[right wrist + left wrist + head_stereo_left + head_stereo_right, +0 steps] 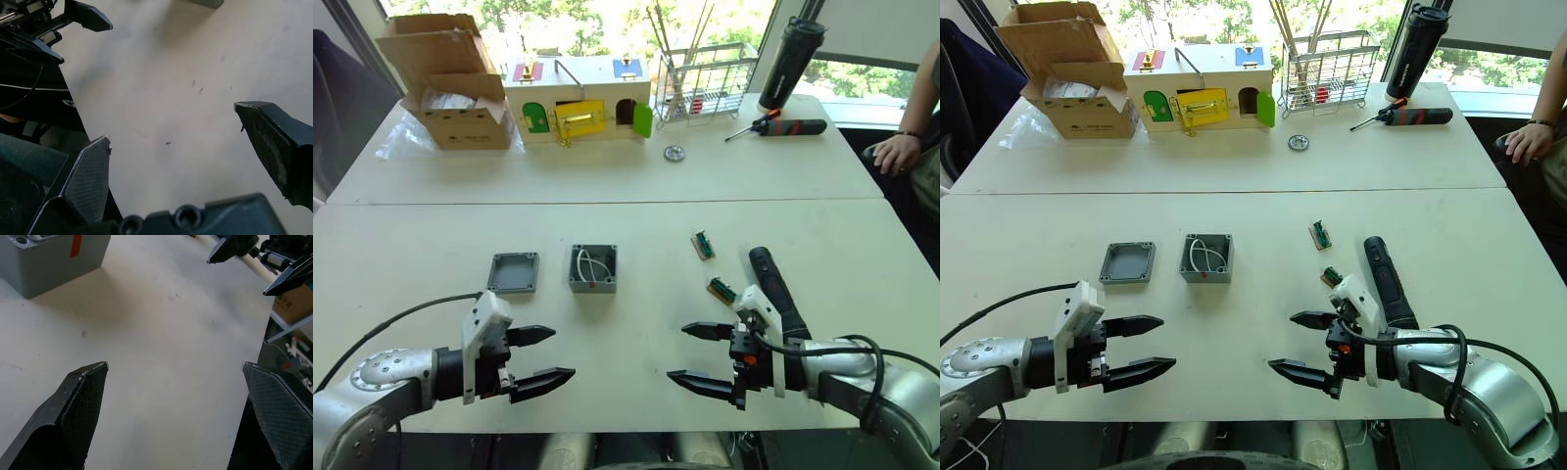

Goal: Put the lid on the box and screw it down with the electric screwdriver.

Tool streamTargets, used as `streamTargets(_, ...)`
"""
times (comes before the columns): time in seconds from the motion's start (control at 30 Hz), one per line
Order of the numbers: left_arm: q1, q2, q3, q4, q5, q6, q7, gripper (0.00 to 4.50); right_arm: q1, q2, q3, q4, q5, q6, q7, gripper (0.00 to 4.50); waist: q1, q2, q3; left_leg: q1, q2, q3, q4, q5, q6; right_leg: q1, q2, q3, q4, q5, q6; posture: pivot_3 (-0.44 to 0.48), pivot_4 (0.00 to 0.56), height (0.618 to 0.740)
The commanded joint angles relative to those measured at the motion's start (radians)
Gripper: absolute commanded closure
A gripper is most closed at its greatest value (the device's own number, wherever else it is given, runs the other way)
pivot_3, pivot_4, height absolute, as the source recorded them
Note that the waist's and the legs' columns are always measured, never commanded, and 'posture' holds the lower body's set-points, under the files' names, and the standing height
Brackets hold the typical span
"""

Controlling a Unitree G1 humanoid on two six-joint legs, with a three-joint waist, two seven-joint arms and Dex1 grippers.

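Observation:
The grey lid lies flat on the white table, just left of the open grey box with white wires inside and a red mark on its near side. The black electric screwdriver lies on the table at the right, partly behind my right gripper's mount. My left gripper hovers open near the table's front edge, in front of the lid. My right gripper is open too, facing the left one, with nothing between its fingers.
Two small green parts lie left of the electric screwdriver. On the far table stand a cardboard box, a colourful latch box, a wire rack, a black bottle and a hand screwdriver. A person's hand rests at the right edge.

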Motion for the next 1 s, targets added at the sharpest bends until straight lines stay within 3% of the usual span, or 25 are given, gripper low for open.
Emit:
streamTargets(0.03,-0.014,0.02,0.023,-0.011,0.004,0.001,0.007,0.0,-0.02,-0.01,-0.033,-0.024,0.033,0.02,-0.008,0.01,0.0,0.0,0.0,0.0,0.0,0.0,0.0,0.0,0.0,0.0,0.0,0.0,0.0,0.0,0.0,0.0,0.15,0.74)
streamTargets(0.2,-0.057,0.097,0.007,0.001,0.034,0.03,-0.01,0.0,-0.031,0.003,-0.032,-0.043,0.046,0.049,-0.042,0.01,0.0,0.0,0.0,0.0,0.0,0.0,0.0,0.0,0.0,0.0,0.0,0.0,0.0,0.0,0.0,0.0,0.15,0.74)
streamTargets(0.3,-0.151,0.172,0.014,0.059,0.023,0.074,-0.037,0.0,-0.052,0.009,-0.054,-0.06,0.094,0.079,-0.063,0.01,0.0,0.0,0.0,0.0,0.0,0.0,0.0,0.0,0.0,0.0,0.0,0.0,0.0,0.0,0.0,0.0,0.15,0.74)
streamTargets(0.43,-0.417,0.279,-0.046,0.194,0.065,0.042,-0.149,0.0,-0.175,0.023,-0.091,-0.056,0.178,0.129,-0.128,0.01,-0.001,0.0,0.0,0.0,0.0,0.0,0.0,0.0,0.0,-0.001,0.001,-0.001,0.001,0.0,0.0,0.0,0.15,0.74)
streamTargets(0.53,-0.7,0.313,-0.229,0.312,0.191,-0.015,-0.264,0.0,-0.274,0.022,-0.046,-0.043,0.151,0.163,-0.172,0.01,0.001,0.0,0.0,0.0,0.0,0.0,0.0,0.0,-0.001,-0.001,0.002,-0.002,0.001,0.0,0.0,0.0,0.15,0.74)
streamTargets(0.63,-0.958,0.262,-0.416,0.419,0.323,-0.102,-0.408,0.0,-0.346,0.051,-0.01,-0.034,0.135,0.187,-0.229,0.01,-0.004,0.0,0.0,-0.001,-0.001,0.001,0.0,0.003,-0.006,-0.003,0.003,-0.002,0.002,0.0,0.0,0.0,0.15,0.74)
streamTargets(0.77,-1.154,0.174,-0.584,0.507,0.447,-0.194,-0.559,0.0,-0.384,0.078,0.01,-0.039,0.119,0.221,-0.297,0.01,-0.009,-0.001,0.001,-0.004,-0.001,0.002,0.001,0.003,-0.006,-0.005,0.003,-0.002,0.003,0.0,0.0,0.0,0.15,0.74)
streamTargets(1.0,-1.229,0.054,-0.742,0.586,0.599,-0.32,-0.69,0.0,-0.366,0.137,0.075,-0.076,0.066,0.232,-0.392,0.01,-0.032,-0.001,0.001,-0.004,-0.001,0.001,0.001,0.003,-0.005,-0.006,0.004,-0.001,0.004,0.0,0.0,0.0,0.15,0.74)
